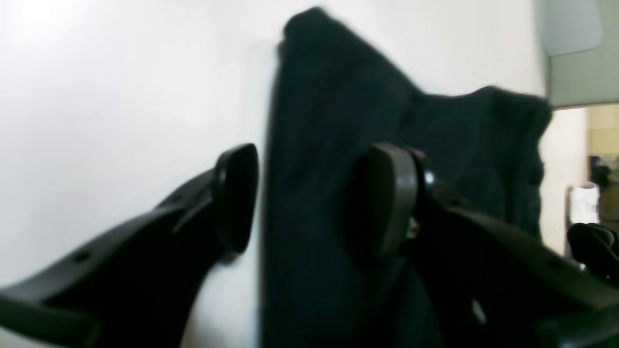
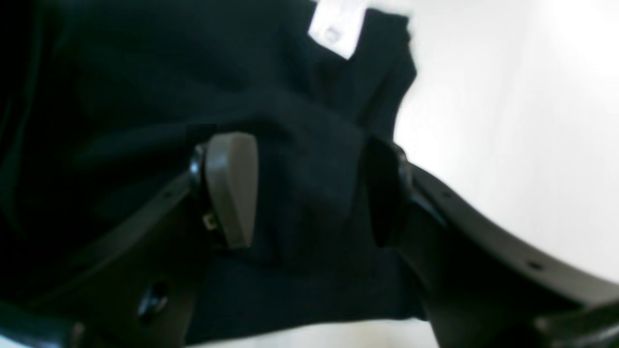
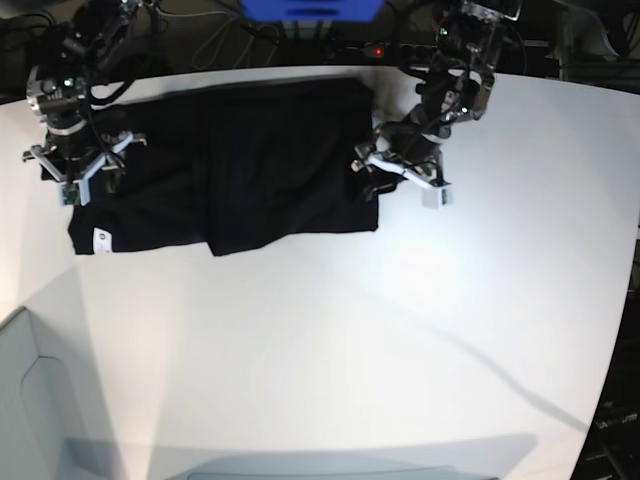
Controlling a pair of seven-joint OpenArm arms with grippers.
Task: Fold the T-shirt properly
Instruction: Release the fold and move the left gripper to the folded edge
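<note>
The black T-shirt [image 3: 250,165] lies spread on the white table [image 3: 400,330], its sides folded in, with a small white tag [image 3: 100,238] at its near left corner. My left gripper [image 3: 385,180] hovers at the shirt's right edge. In the left wrist view the gripper [image 1: 314,198] is open, a fold of the T-shirt [image 1: 338,121] lies between its fingers, and the left pad [image 1: 237,198] is clear of the cloth. My right gripper [image 3: 85,170] is over the shirt's left part. It [image 2: 309,193] is also open above the T-shirt [image 2: 145,87], near the tag [image 2: 338,26].
Cables and a power strip [image 3: 390,50] run along the table's far edge, beside a blue object [image 3: 310,8]. A grey panel [image 3: 30,400] sits at the near left corner. The table's right edge curves past dark floor [image 3: 620,420].
</note>
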